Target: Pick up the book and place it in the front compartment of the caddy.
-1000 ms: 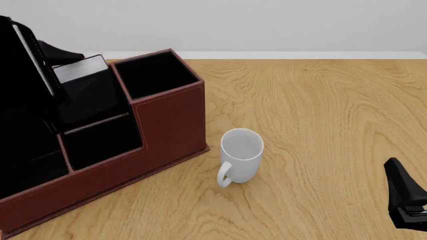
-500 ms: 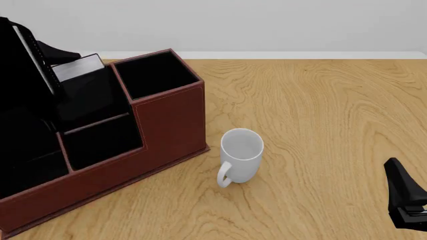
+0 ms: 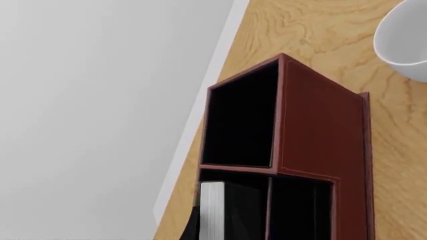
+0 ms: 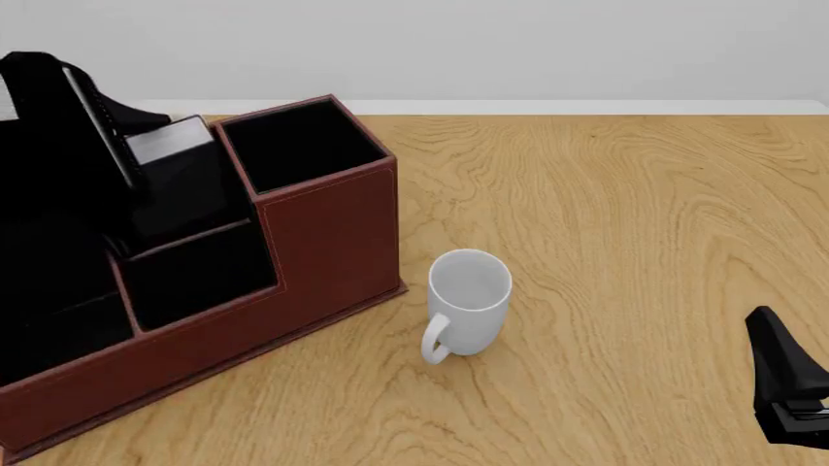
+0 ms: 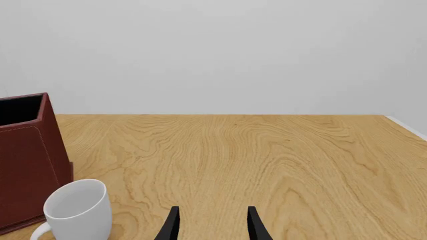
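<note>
Book (image 4: 166,143) sits inside the caddy (image 4: 330,243), in the taller-walled slot of the middle section, white page edge up, upper end leaning toward the far wall. Left wrist view shows the same: pale page edge (image 3: 212,210) standing in the black-lined front compartment (image 3: 233,210), next to the square end compartment (image 3: 241,122)

Left arm (image 4: 58,126) looms over the caddy's left part as a black mass; its fingertips are lost against the black lining, so cannot tell whether the left gripper is open or closed, or touching the book

Right gripper (image 5: 212,225) parked low near the table's near right corner, fingers parted narrowly with bare wood between them, holding nothing. White mug (image 4: 467,301) stands just beside the caddy's front corner, apart from both arms

Judgement: placement looks essentially done

Risks from here:
- if the fingers are clamped on the cover, lifting away drags the book back out
- book appears tilted rather than seated flat; a brush from the retreating arm could tip it over the low cross divider (image 4: 182,241) into the shorter slot
- a sideways exit could nudge the caddy toward the mug
</note>
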